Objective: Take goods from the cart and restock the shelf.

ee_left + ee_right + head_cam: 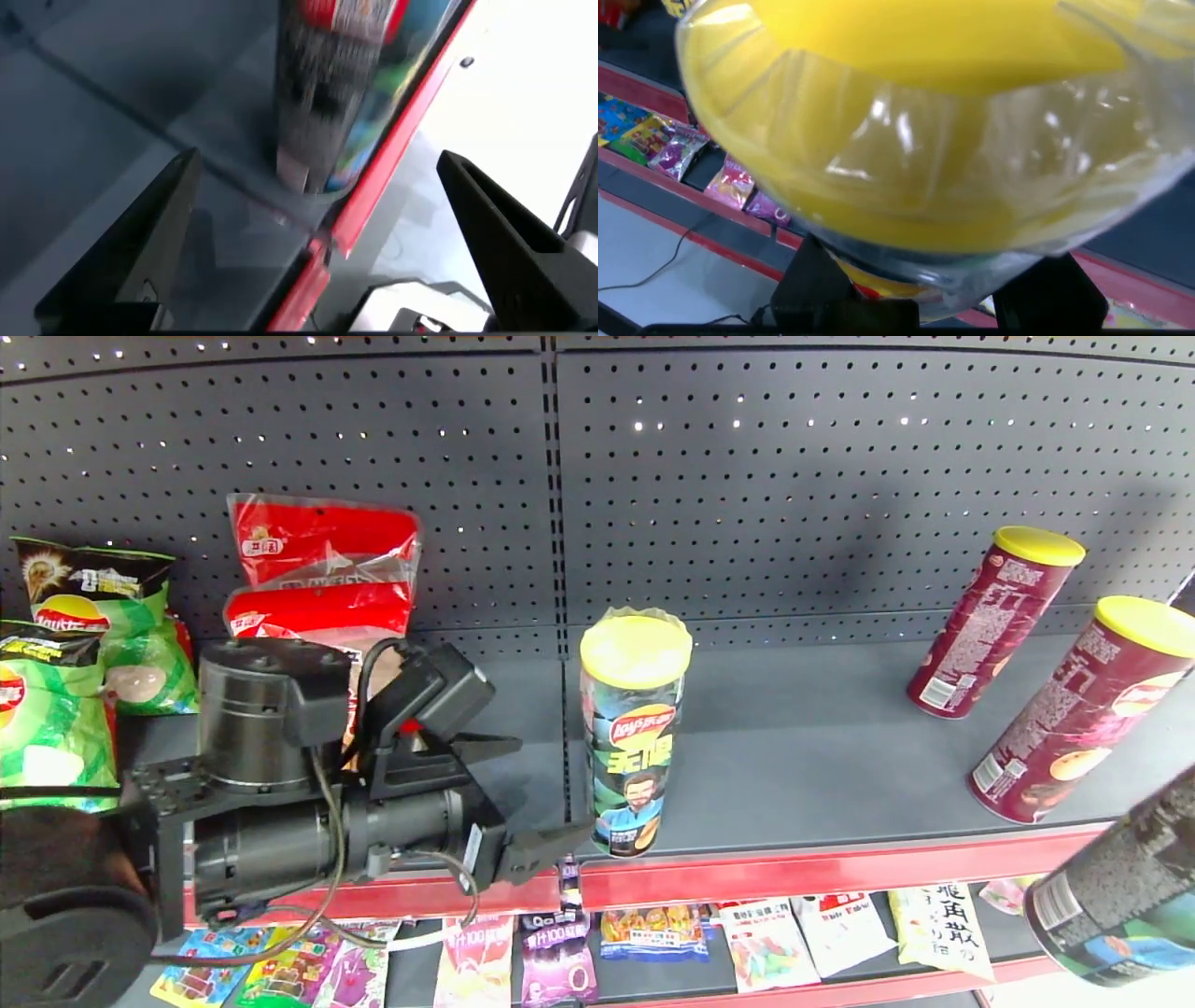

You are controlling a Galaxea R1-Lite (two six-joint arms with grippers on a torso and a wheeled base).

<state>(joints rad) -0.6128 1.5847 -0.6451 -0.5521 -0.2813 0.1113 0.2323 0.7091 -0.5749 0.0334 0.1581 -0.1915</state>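
Have left fingers [541, 847] spread wide and empty, just beside standing can [633, 737] at front edge of shelf [822, 756]. Have held can [1120, 896] clamped in right fingers [817, 289], low, off the right front. Raise above red lip [840, 873], go in upright between standing can and maroon cans [990, 625], seat base flat, then release.

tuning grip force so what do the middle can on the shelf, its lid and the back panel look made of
Middle can: probably a cardboard tube with a glossy printed wrap, since it shines. Lid: clear plastic over yellow, with a translucent rim. Back panel: likely painted metal, matte dark grey, with punched holes. Held can: the same kind of lid.
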